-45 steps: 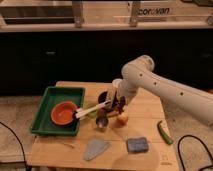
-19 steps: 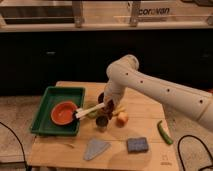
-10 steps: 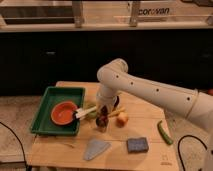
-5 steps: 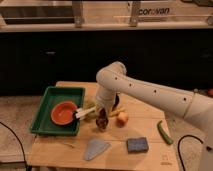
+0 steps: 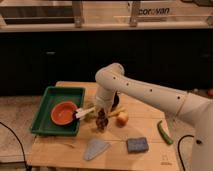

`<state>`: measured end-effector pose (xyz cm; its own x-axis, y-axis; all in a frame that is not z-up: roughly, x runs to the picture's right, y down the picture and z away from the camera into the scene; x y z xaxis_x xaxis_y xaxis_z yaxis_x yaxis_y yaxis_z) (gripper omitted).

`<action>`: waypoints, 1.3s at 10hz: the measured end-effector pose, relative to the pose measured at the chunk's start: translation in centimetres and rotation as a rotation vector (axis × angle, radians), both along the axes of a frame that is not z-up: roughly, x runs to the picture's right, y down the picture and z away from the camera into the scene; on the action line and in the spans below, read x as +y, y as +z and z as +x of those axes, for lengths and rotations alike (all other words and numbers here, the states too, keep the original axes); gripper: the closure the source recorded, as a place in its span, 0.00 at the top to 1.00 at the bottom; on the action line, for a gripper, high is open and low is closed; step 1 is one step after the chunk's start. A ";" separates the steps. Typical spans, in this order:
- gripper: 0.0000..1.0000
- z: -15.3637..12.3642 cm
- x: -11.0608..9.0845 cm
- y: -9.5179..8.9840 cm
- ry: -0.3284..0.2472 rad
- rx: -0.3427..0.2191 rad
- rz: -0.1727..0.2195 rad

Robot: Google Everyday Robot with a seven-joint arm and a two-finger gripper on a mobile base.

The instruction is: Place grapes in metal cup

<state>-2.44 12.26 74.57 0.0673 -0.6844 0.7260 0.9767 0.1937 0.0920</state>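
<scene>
My gripper [image 5: 102,114] points down over the middle of the wooden table [image 5: 150,112], just left of the yellow-red apple [image 5: 122,118]. It is shut on the grapes [image 5: 102,120], a small dark reddish-purple bunch hanging at its tip. The grapes sit right at the spot of the metal cup [image 5: 101,128]. Only a grey sliver of the cup shows under them; the rest is hidden, so I cannot tell whether the grapes are inside it or just above the rim.
A green tray [image 5: 50,95] at the left holds an orange bowl [image 5: 64,112], and a white-handled tool [image 5: 84,113] lies at its right rim. A dark bowl [image 5: 116,102] sits behind the arm. A green vegetable [image 5: 164,132], blue sponge [image 5: 136,145] and grey cloth [image 5: 96,148] lie nearer the front.
The arm has swung left and down from beside the apple, carrying the grapes onto the cup's spot. Over the last half second it has barely moved.
</scene>
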 end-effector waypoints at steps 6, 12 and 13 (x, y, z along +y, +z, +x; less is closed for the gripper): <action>0.75 0.7 0.9 0.4 0.019 0.042 -0.021; 0.80 1.3 0.8 0.7 0.045 0.049 -0.023; 0.80 1.4 0.6 0.7 0.049 0.048 -0.021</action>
